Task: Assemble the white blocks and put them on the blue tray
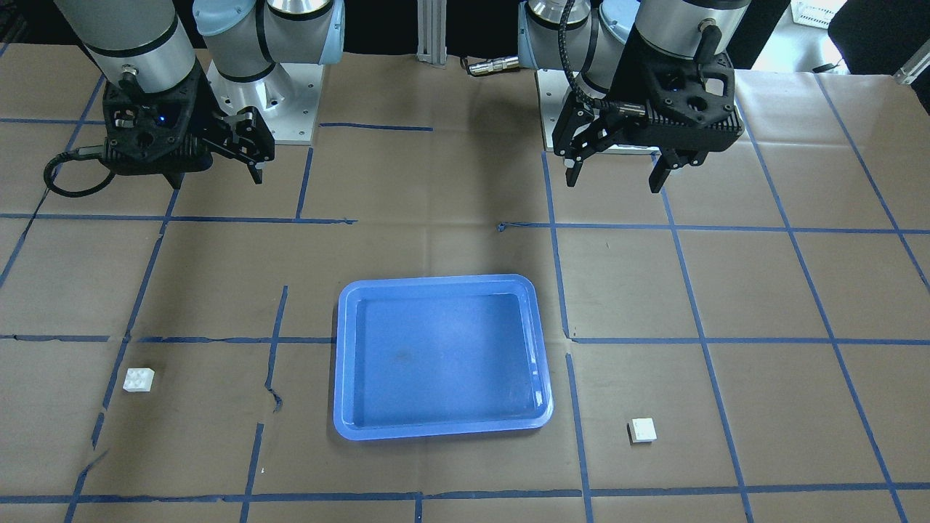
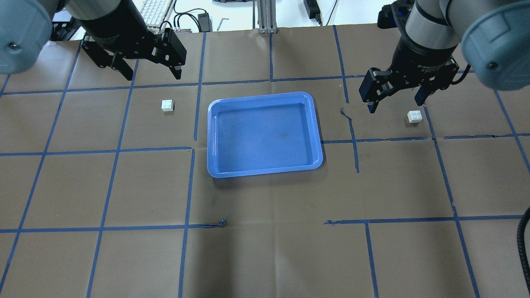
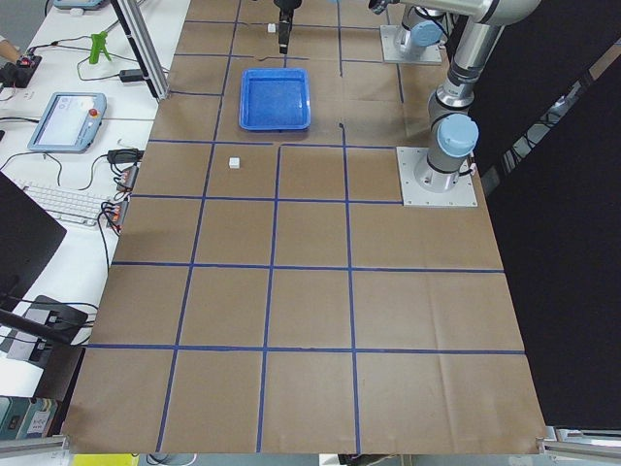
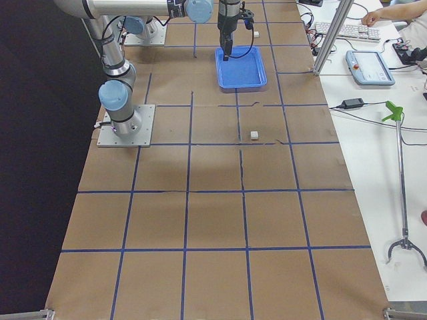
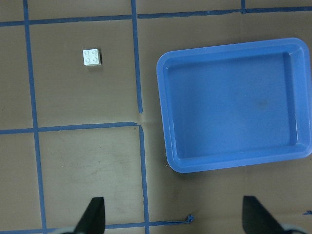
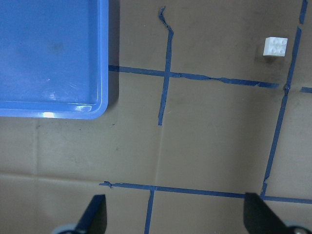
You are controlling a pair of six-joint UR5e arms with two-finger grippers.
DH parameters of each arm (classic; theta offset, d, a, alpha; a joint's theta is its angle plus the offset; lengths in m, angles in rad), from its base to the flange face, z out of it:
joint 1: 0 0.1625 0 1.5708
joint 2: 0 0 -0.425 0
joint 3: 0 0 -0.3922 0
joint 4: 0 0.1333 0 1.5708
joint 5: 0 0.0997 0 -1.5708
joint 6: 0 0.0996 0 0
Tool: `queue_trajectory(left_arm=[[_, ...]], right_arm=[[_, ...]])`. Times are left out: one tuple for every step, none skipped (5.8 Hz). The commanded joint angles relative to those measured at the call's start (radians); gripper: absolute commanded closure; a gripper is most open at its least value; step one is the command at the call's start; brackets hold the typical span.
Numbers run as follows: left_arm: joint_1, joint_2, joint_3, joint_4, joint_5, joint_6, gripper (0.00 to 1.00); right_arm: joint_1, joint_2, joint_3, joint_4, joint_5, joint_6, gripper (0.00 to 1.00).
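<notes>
The blue tray lies empty at mid-table. One white block lies left of it, studs up. The other white block lies to its right. My left gripper hangs open and empty above the table, short of the left block. My right gripper hangs open and empty, well short of the right block and above the table. In the left wrist view the block and tray lie ahead of the open fingertips. The right wrist view shows its block and the tray's corner.
Brown paper with a blue tape grid covers the table. The arm bases stand on the robot's side. A keyboard and cables lie beyond the far edge. Operators' desks run along that side.
</notes>
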Motion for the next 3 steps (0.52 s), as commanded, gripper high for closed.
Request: queue_trajectory(left_arm=[[0.014,0.017,0.003,0.0,0.001,0.0,0.01],[0.026,0.002,-0.017,0.012,0.0,0.0,0.01],[0.044,-0.042,-0.017,0.041,0.01,0.011,0.01]], right_arm=[[-0.074,0.02,0.001,-0.032,0.009,-0.306,0.0],[-0.162,0.056,0.001,-0.067,0.018,-0.576,0.0],[-0.25,0.098,0.001,-0.13,0.078,-0.865,0.0]])
